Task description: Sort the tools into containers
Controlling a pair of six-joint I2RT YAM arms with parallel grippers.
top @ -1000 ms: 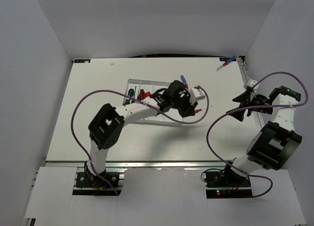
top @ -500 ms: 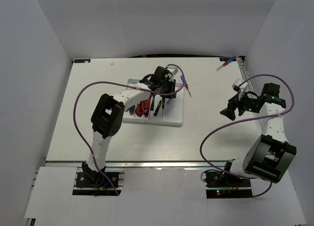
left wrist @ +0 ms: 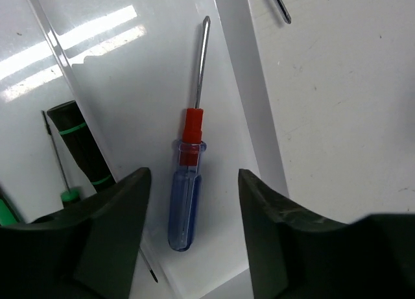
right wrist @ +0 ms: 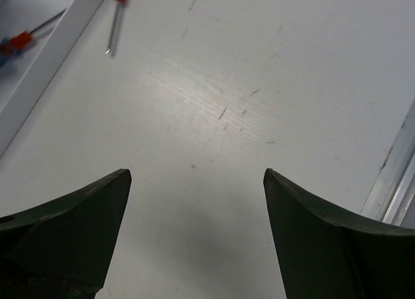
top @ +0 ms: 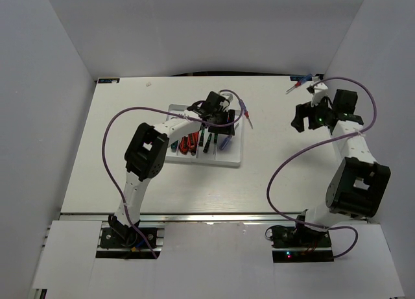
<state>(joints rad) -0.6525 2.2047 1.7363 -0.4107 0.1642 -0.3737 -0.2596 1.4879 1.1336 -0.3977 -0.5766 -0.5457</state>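
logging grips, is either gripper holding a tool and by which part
Nothing is held. The blue-handled screwdriver lies in the tray under the open left gripper; the right gripper is empty.

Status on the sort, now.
Left hand open over tray, blue-handled screwdriver lying free in its end compartment. Right hand open above table, empty. Two loose screwdrivers outside the tray. No obstruction seen.
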